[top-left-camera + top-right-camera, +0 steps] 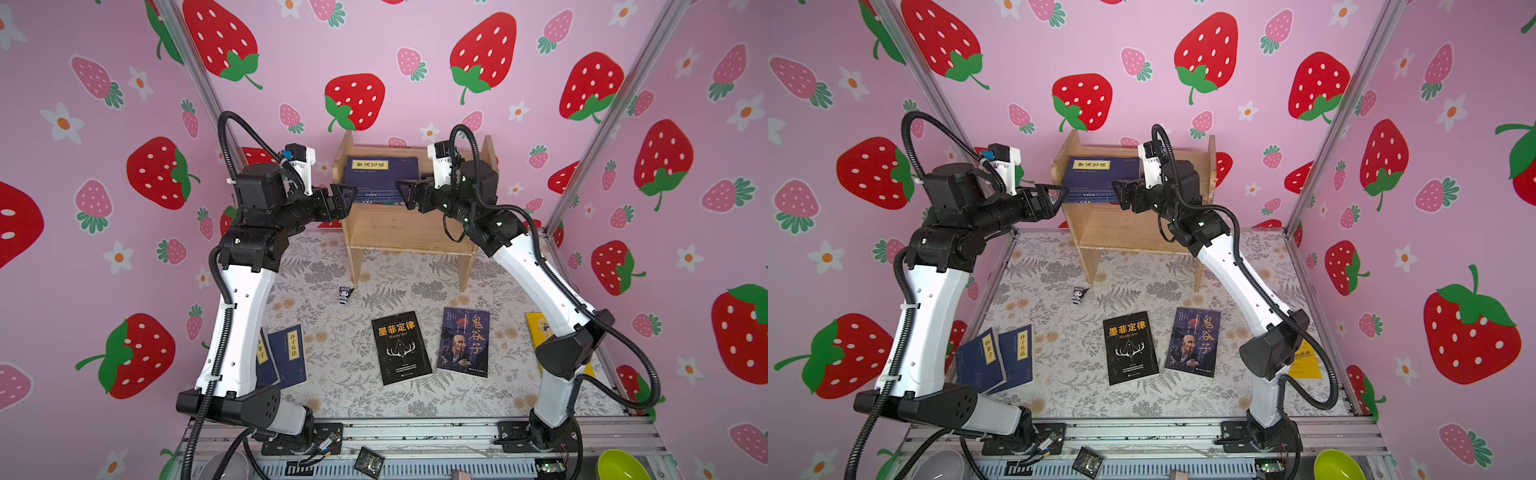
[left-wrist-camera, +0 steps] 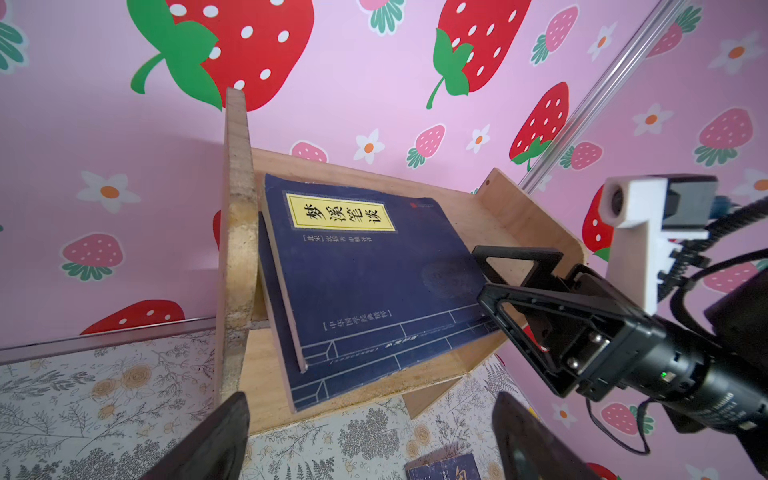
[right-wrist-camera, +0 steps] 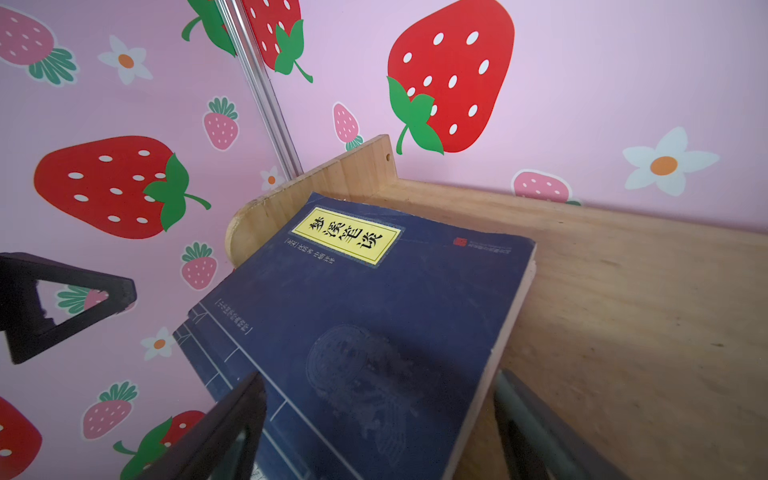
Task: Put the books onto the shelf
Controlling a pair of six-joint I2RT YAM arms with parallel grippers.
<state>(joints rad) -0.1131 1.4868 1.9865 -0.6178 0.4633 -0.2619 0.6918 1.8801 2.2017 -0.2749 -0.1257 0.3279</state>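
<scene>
Navy books (image 1: 376,176) sit stacked on the shelf (image 1: 399,230), top tier, left end; both arms reach in from either side, wrists level, left fingers (image 2: 216,440) and right fingers (image 3: 245,405) spread apart, empty.

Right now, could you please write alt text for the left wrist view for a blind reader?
A navy book with a yellow label lies flat on another book on the top tier of the wooden shelf. The right arm hangs beside it, jaws open.
</scene>
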